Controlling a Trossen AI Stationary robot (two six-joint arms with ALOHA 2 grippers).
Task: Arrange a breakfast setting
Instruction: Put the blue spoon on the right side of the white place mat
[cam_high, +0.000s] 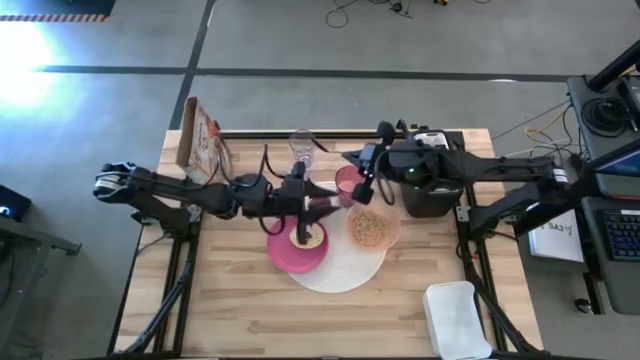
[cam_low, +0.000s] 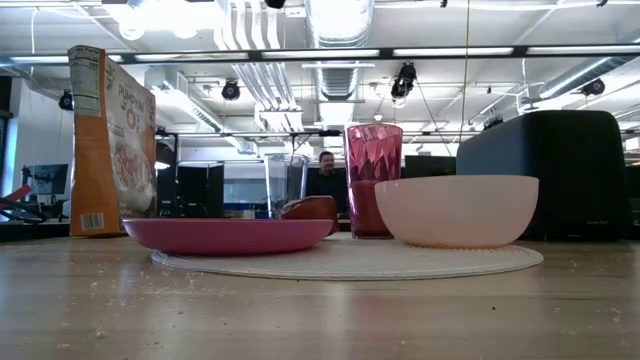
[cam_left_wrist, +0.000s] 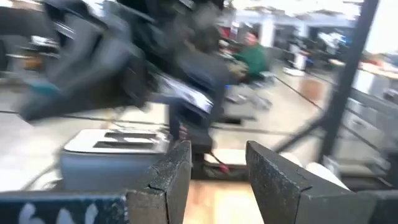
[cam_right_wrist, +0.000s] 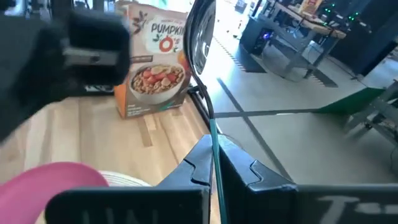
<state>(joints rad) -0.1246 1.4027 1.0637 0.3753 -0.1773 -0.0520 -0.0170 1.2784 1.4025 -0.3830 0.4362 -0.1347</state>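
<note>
On the large white round mat (cam_high: 345, 270) stand the magenta plate (cam_high: 290, 255), with a tan piece of food (cam_high: 307, 237) on it, and the peach bowl (cam_high: 373, 228) holding cereal. Behind them are the pink cup (cam_high: 346, 183) and the clear glass (cam_high: 301, 145). The orange cereal box (cam_high: 200, 140) stands upright at the far left. My right gripper (cam_right_wrist: 213, 163) hangs above the cup and bowl, shut on the teal-handled spoon (cam_right_wrist: 207, 74). Above the plate's far edge, my left gripper (cam_left_wrist: 217, 180) is open with nothing between its fingers. My right gripper pinches the spoon's thin teal handle (cam_right_wrist: 214, 140) between its two fingers. It comes in from the table's right side, nearly level. The spoon sticks out ahead of the fingertips with its bowl (cam_right_wrist: 202, 31) farthest away, lifted clear of the table.
A black toaster (cam_high: 430, 190) stands at the far right of the table, under my right arm. An open white container (cam_high: 458, 315) lies at the near right corner. Bare wood shows along the near edge and the left half. Crumbs are scattered on the table. A person sits in the room behind.
</note>
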